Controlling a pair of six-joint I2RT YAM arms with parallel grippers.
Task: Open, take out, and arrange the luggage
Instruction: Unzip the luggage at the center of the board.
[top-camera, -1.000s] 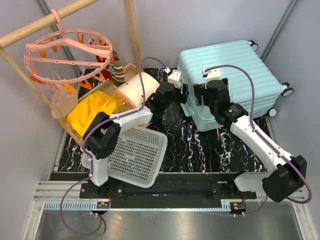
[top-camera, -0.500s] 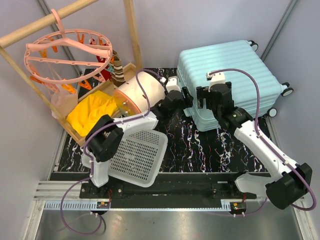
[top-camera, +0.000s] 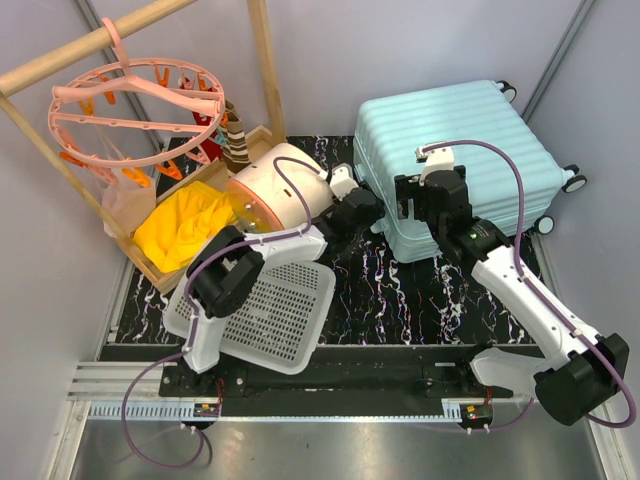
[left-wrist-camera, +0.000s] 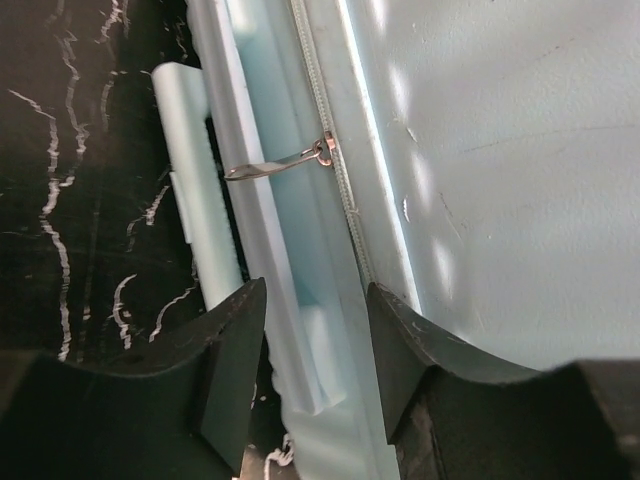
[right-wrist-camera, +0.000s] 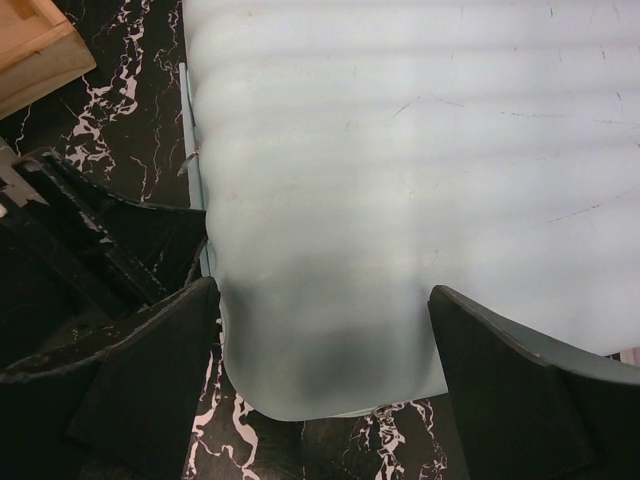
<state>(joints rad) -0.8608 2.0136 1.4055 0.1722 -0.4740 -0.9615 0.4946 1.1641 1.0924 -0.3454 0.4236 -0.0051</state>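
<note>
Mint-blue luggage (top-camera: 470, 130) lies zipped. Left gripper (left-wrist-camera: 315, 310): jaws apart astride its seam, zip pull (left-wrist-camera: 275, 165) ahead. Right gripper (right-wrist-camera: 322, 300): jaws wide apart over its corner.

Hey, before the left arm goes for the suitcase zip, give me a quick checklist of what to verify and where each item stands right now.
1. The luggage lies flat and closed: ok.
2. The zip pull shows in the left wrist view, sticking out from the seam: ok.
3. The pull sits inside the left tool: not ok, it lies beyond the tips.
4. Left jaws are apart enough to take the pull: ok.
5. The right tool is open over the near corner, holding nothing: ok.
6. The right tool is pressing on the shell to steady it: cannot tell.
</note>
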